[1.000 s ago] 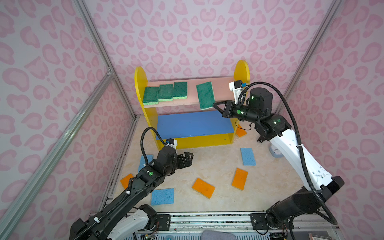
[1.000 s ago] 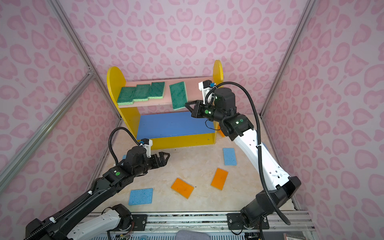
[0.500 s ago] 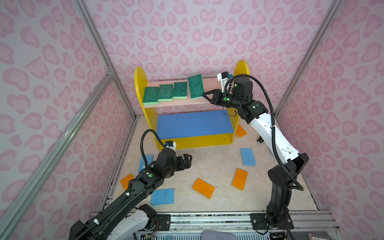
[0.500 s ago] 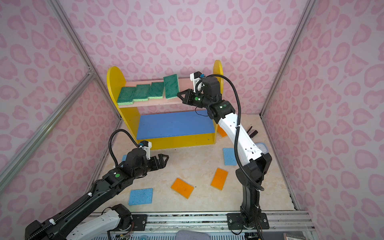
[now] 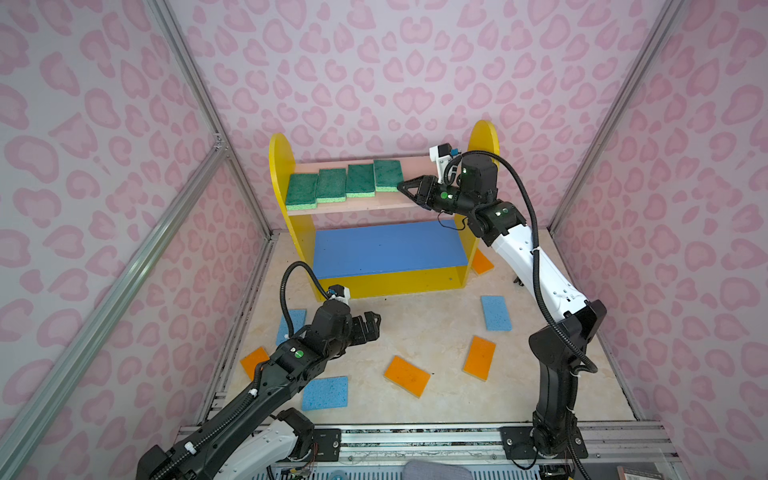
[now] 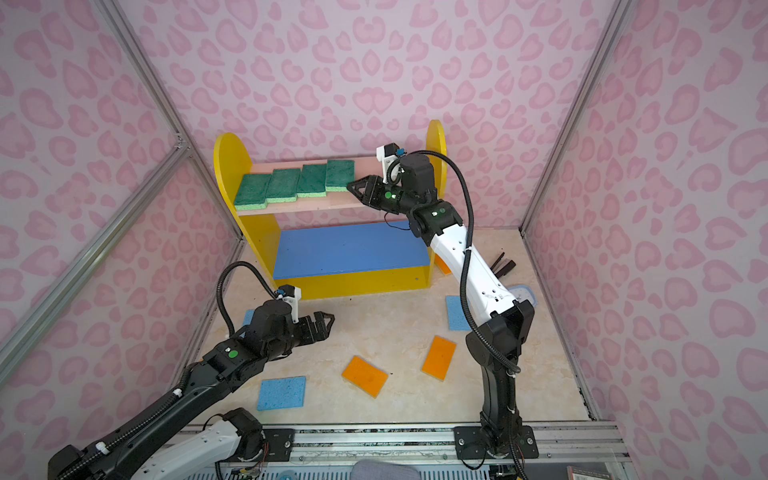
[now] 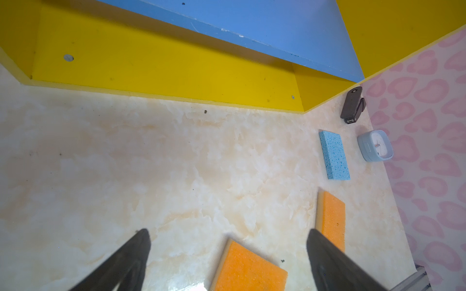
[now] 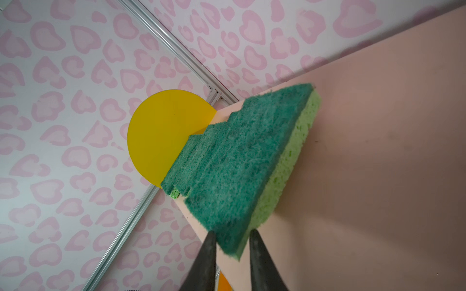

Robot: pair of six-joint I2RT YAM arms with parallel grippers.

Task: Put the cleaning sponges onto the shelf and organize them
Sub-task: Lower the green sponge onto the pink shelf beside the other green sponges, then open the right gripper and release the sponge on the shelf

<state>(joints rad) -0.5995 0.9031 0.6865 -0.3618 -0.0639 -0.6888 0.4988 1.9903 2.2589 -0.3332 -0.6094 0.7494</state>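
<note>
The shelf (image 5: 281, 166) stands at the back. On its pink upper board (image 5: 374, 204) four green cleaning sponges lie in a row, the rightmost one (image 5: 388, 175) (image 6: 340, 174) (image 8: 242, 161) flat on the board. My right gripper (image 5: 401, 187) (image 6: 351, 186) (image 8: 232, 234) is at that sponge's near corner, jaws slightly open on either side of it, the corner unsqueezed. My left gripper (image 5: 376, 322) (image 6: 330, 322) (image 7: 228, 234) hovers wide open and empty over the floor, with an orange sponge (image 7: 248, 268) (image 5: 407, 376) just below it.
More sponges lie on the floor: orange ones (image 5: 480, 358) (image 5: 254, 360) (image 5: 482, 261) and blue ones (image 5: 325, 392) (image 5: 496, 312) (image 5: 293, 322). A black stapler (image 7: 351, 104) and a light-blue clock (image 7: 375, 145) sit by the right wall. The blue middle board (image 5: 386, 245) holds nothing.
My right arm carried the green sponge further in over the pink board and laid it at the right end of the row; its jaws have parted. The left arm has hardly moved.
</note>
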